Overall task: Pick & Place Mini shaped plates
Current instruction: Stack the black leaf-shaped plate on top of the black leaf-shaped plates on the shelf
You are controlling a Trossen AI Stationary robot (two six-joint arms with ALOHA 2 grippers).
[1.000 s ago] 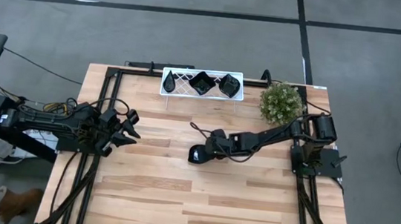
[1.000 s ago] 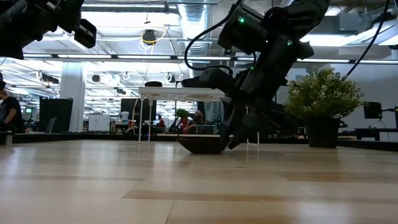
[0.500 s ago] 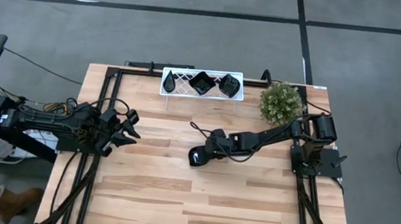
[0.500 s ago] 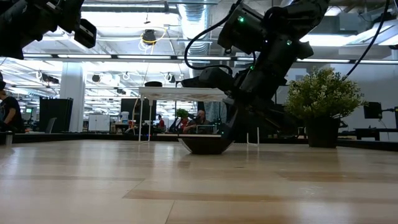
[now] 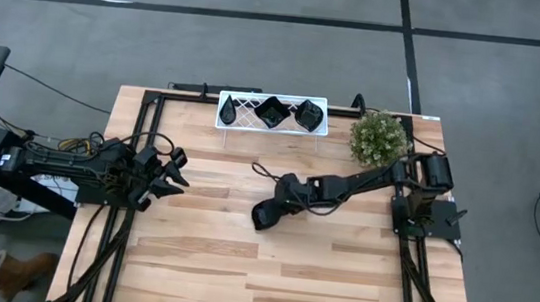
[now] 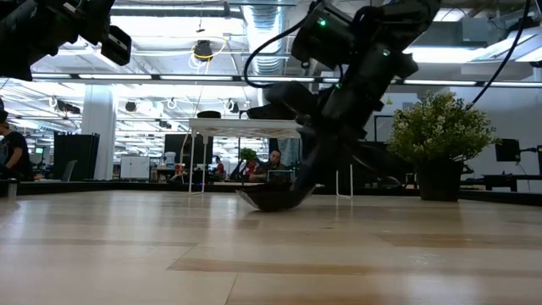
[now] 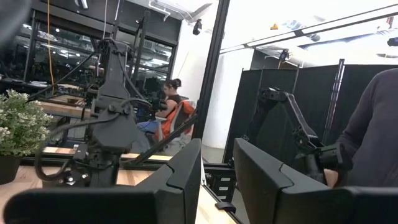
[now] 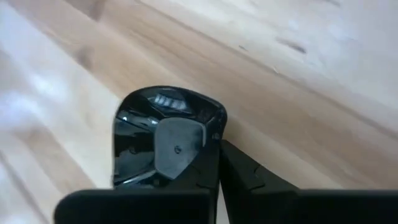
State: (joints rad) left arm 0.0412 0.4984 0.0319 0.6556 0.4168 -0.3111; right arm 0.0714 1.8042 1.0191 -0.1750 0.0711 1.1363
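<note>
- The right gripper [image 5: 263, 214] is near the middle of the light wooden table [image 5: 337, 279], its dark fingers [image 8: 205, 168] pinched tight on the rim of a small glossy black dish [image 8: 146, 140].
- In the low view that dish [image 6: 269, 198] hangs tilted under the gripper, one edge raised.
- Beyond the gripper, a white lattice wire rack [image 5: 234, 114] holds more black dishes [image 5: 272, 111].
- The left gripper [image 5: 169, 171] waits well off to the side, fingers [image 7: 180, 177] partly apart, holding nothing.
</note>
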